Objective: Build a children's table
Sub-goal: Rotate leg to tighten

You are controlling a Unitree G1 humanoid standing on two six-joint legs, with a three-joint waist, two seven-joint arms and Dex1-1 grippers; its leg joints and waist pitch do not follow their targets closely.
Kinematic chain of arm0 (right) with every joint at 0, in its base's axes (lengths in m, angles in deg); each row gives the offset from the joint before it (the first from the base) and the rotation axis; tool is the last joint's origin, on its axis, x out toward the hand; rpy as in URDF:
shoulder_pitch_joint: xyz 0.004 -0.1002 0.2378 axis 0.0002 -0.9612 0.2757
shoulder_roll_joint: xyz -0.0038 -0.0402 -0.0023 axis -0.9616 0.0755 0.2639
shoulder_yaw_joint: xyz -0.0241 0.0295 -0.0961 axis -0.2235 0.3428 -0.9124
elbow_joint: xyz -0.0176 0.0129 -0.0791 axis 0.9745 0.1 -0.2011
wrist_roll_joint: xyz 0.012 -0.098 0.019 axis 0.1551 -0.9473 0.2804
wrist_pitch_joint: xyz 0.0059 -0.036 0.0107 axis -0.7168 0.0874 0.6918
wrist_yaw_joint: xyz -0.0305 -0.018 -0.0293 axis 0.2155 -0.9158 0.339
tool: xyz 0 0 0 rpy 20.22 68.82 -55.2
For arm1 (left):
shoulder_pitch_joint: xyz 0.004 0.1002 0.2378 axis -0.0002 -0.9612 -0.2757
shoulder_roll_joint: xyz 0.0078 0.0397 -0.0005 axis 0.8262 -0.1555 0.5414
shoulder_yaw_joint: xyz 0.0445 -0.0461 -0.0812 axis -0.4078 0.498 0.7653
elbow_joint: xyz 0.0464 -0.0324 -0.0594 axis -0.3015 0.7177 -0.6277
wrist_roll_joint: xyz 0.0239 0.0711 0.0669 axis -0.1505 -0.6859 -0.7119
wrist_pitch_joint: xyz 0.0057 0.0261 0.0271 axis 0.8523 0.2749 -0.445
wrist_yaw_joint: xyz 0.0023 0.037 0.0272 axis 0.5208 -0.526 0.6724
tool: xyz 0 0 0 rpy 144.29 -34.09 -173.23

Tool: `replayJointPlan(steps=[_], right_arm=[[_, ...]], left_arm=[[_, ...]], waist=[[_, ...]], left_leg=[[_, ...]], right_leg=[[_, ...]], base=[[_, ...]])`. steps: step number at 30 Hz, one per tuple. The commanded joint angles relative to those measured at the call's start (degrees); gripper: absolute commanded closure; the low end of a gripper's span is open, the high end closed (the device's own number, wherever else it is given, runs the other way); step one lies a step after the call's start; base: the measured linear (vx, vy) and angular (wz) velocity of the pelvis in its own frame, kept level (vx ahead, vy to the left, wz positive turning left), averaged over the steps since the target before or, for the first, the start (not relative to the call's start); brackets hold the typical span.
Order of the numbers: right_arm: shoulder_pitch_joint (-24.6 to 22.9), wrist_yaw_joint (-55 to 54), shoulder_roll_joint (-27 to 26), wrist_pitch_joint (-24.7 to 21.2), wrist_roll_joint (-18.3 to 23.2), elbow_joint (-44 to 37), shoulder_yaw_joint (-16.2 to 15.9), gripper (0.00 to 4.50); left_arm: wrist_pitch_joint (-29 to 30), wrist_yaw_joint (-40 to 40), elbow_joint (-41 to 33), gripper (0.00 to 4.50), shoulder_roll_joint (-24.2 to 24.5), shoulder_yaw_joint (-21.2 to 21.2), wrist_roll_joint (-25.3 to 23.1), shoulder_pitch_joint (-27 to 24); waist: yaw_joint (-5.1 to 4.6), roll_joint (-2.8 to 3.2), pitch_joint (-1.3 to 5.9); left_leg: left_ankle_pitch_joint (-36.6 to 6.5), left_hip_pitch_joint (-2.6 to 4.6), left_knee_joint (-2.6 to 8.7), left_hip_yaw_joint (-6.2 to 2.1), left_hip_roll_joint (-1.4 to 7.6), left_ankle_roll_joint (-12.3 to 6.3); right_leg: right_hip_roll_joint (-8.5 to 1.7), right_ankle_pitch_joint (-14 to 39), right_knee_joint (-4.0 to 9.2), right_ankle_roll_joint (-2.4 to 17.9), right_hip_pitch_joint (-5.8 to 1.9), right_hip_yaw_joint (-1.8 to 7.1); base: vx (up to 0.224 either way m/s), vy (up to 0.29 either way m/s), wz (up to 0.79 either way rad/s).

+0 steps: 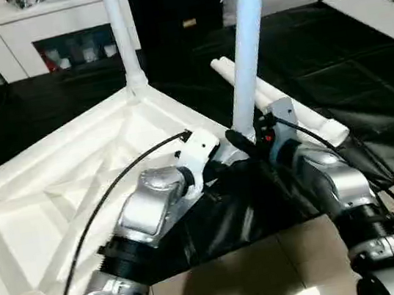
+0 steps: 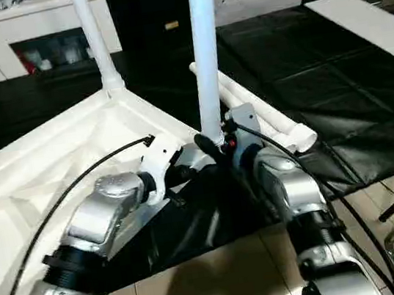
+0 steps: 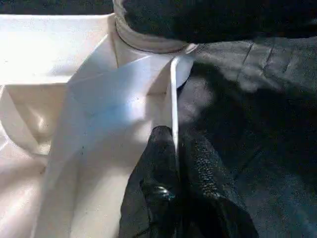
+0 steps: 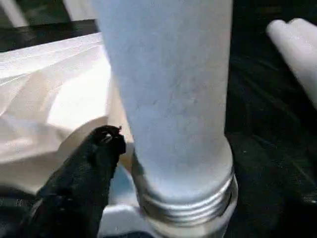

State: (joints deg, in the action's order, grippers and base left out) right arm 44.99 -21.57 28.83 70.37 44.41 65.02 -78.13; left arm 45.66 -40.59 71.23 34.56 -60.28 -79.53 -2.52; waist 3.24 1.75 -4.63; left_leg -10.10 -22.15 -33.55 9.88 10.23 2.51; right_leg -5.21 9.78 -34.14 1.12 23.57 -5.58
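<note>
The children's table tabletop (image 1: 57,205) lies upside down on the black-covered work table, ribbed underside up. One white leg (image 1: 119,33) stands upright in the far corner socket. A second leg (image 1: 248,43) stands upright in the near corner socket, its threaded end (image 4: 188,203) at the socket. My right gripper (image 1: 249,138) is open around this leg's base; one black finger (image 4: 89,173) stands just beside the leg, the other is hidden behind it. My left gripper (image 3: 174,141) is shut on the thin rim of the tabletop (image 3: 173,99) next to that corner. Two loose legs (image 1: 287,104) lie beyond the corner.
The black cover (image 1: 349,73) drapes over the work table's near edge, with tiled floor (image 1: 259,264) below. White cabinets (image 1: 17,33) line the back left. A white board (image 1: 377,13) lies at the far right. A black cable (image 1: 113,182) runs over my left forearm.
</note>
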Motion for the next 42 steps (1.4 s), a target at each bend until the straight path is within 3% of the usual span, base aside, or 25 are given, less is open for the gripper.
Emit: replayJointPlan(steps=[1, 3, 6, 7, 9, 14, 18, 22, 24, 33, 34, 42], right_arm=[[-1.45, 2.8, -0.25, -0.5, 0.18, 0.3, -3.08, 0.47], [-2.93, 9.95, 4.77, 3.05, 1.05, -2.39, -2.96, 0.31], [-4.06, 15.45, 7.7, 3.13, 3.09, -4.95, -1.75, 0.06], [-4.6, 17.97, 8.97, 2.9, 3.69, -6.15, -1.94, 0.01], [-5.74, 24.43, 13.02, 2.42, 4.78, -9.08, -2.83, 0.0], [-5.12, 29.49, 16.09, 4.21, 4.8, -8.41, -4.43, 0.0], [-4.57, 33.74, 18.7, 8.33, 1.69, -7.84, -7.31, 0.0], [-4.34, 37.83, 20.14, 8.7, 1.03, -7.34, -9.32, 0.0], [-4.17, 39.98, 20.69, 8.42, 1.23, -7.21, -10.38, 0.35], [-4.06, 43.79, 21.73, 8.39, 1.57, -6.92, -12.15, 0.92], [-4.15, 44.05, 21.72, 8.18, 1.66, -7.14, -12.18, 1.06], [-4.07, 45.82, 21.79, 7.8, 1.59, -6.55, -12.97, 1.68]], left_arm=[[-2.3, 1.01, -1.43, 4.5, 0.35, -0.48, -0.17, 0.49], [-7.29, 5.9, -0.16, 4.5, 4.1, -2.79, -0.78, 0.15], [-9.48, 8.86, 0.56, 4.5, 5.97, -3.34, -0.41, -0.19], [-10.41, 10.01, 0.83, 4.5, 6.63, -3.57, -0.29, -0.27], [-14.53, 15.54, 1.53, 4.5, 9.37, -5.08, 0.29, -0.58], [-19.24, 23.41, 1.46, 4.5, 12.97, -7.61, 1.23, -1.1], [-22.88, 28.98, 2.22, 4.5, 15.84, -9.62, 1.07, -1.15], [-24.81, 33.13, 1.48, 4.5, 17.67, -10.9, 1.3, -1.48], [-26.14, 35.33, 1.33, 4.5, 18.28, -11.31, 1.81, -1.62], [-28.37, 36.63, 2.75, 4.5, 18.63, -11.65, 1.71, -0.99], [-28.5, 36.6, 2.89, 4.5, 18.62, -11.64, 1.63, -0.98], [-29.26, 36.63, 3.8, 4.5, 18.58, -11.55, 1.42, -0.8]], waist=[[0.35, -0.57, 4.39], [0.72, -0.62, 4.16], [0.98, -0.58, 3.95], [1.12, -0.26, 3.94], [1.39, -0.52, 3.95], [2.22, -0.5, 4.03], [2.62, -0.67, 4.4], [3.05, -0.64, 4.36], [3.29, -0.91, 4.64], [3.27, -0.86, 4.57], [3.29, -1.0, 4.82], [3.41, -1.01, 4.84]], left_leg=[[-2.9, 0.31, 3.01, -0.79, 2.54, -8.51], [-5.6, 0.46, 3.1, -0.71, 2.63, -8.24], [-8.54, 0.58, 3.37, -0.74, 2.81, -7.15], [-8.82, 0.68, 3.44, -0.82, 2.92, -6.84], [-9.72, 0.74, 3.55, -0.87, 2.98, -6.47], [-9.17, 0.99, 3.5, -0.72, 3.14, -5.84], [-7.92, 0.92, 3.34, -0.72, 3.2, -5.6], [-8.01, 0.96, 3.28, -0.62, 3.22, -5.88], [-7.69, 0.94, 3.18, -0.64, 3.26, -5.88], [-9.89, 0.97, 3.24, -0.71, 3.26, -4.6], [-9.58, 1.02, 3.18, -0.72, 3.3, -4.58], [-8.91, 0.89, 2.98, -0.68, 3.22, -4.87]], right_leg=[[-3.55, 1.51, 3.03, 15.27, -3.67, 2.93], [-3.71, 5.67, 3.54, 14.53, -3.7, 2.92], [-3.67, 10.02, 3.93, 13.13, -3.63, 3.01], [-3.72, 10.33, 3.91, 13.16, -3.55, 3.02], [-3.67, 11.43, 4.08, 12.51, -3.59, 3.04], [-3.92, 12.02, 3.91, 13.09, -3.28, 3.19], [-3.91, 10.07, 3.38, 13.65, -3.41, 3.14], [-3.96, 9.79, 3.28, 14.12, -3.43, 3.23], [-4.1, 9.85, 3.09, 14.24, -3.63, 3.2], [-3.99, 12.42, 3.34, 13.63, -3.48, 3.24], [-4.04, 12.09, 3.23, 13.65, -3.62, 3.24], [-3.96, 11.72, 3.1, 13.77, -3.53, 3.21]], base=[[0.0, 0.0, 0.0], [0.0, 0.0, 0.0], [0.0, 0.0, 0.0], [0.0, 0.0, 0.0], [0.0, 0.0, 0.0], [0.0, 0.0, 0.0], [0.0, 0.0, 0.0], [0.0, 0.0, 0.0], [0.0, 0.0, 0.0], [0.0, 0.0, 0.0], [0.0, 0.0, 0.0], [0.0, 0.0, 0.0]])
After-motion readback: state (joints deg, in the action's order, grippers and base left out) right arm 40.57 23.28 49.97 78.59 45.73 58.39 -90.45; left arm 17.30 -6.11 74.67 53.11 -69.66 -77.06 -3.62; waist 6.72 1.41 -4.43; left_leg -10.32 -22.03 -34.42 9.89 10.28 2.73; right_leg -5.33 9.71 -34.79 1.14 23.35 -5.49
